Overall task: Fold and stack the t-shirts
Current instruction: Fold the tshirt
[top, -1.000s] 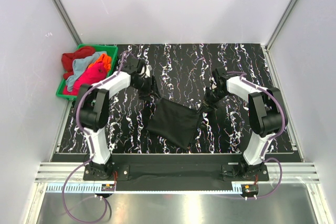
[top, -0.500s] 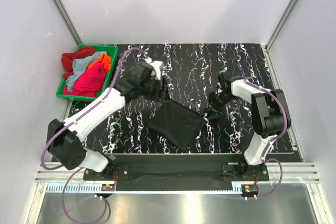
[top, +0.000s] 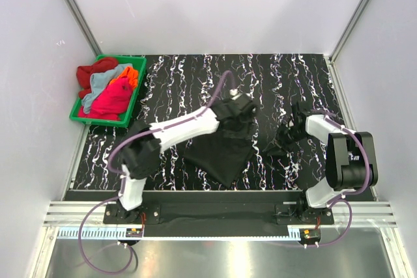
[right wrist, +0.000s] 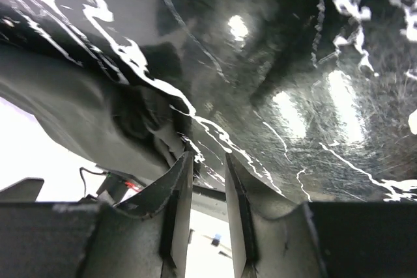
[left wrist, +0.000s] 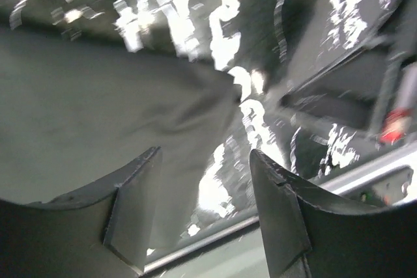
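T-shirts (top: 107,89) in red, light blue, orange and pink lie heaped in the green bin (top: 94,120) at the far left of the desk (top: 293,76). The left arm (top: 176,131) has swung across from the left side. Its left fingers (left wrist: 133,213) now hover apart over the right corner of the black t-shirt (top: 215,154) and grip nothing. This t-shirt lies in the middle of the desk as a compact folded patch. Further right, the right fingers (right wrist: 176,206) have let the cloth go and drawn away, with only a narrow, empty gap between them. I judge that one fold is finished and stacking has not begun.
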You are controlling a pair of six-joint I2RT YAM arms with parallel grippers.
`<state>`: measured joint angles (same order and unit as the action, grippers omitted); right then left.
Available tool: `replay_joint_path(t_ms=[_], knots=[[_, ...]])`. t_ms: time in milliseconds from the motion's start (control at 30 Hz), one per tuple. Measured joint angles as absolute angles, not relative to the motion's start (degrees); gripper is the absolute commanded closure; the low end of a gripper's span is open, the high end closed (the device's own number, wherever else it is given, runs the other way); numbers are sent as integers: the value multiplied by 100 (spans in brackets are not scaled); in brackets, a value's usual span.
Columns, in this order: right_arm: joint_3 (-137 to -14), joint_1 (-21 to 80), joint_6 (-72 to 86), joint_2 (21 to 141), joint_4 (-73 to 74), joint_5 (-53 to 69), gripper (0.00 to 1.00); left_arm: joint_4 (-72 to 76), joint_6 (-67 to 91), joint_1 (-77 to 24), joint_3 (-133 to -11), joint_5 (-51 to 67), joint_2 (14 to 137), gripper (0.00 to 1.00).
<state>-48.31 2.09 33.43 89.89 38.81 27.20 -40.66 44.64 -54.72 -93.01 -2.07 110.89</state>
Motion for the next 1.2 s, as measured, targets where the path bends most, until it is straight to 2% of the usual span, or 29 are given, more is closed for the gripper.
replay_joint_path(t_ms=[167,400,533,633,767,1200], knots=[[-4512,154,3500,8991,3564,2963,68,-4254,4606,-6027,-10202,-840,11754,43],[-4278,67,3601,8991,3118,3330,81,-4451,4554,-6333,-10678,-1562,12396,46],[-4209,16,3623,8991,3024,3509,92,-4543,4438,-6340,-10877,-1885,12700,52],[-4154,-86,3634,8991,2912,3601,94,-4578,4335,-6340,-11076,-2056,12857,54],[-4021,-123,3640,8993,2783,3695,96,-4582,4228,-6340,-11238,-2200,12960,59],[-3868,-123,3881,9212,2329,4062,96,-4582,4139,-6340,-11292,-2235,13111,63]])
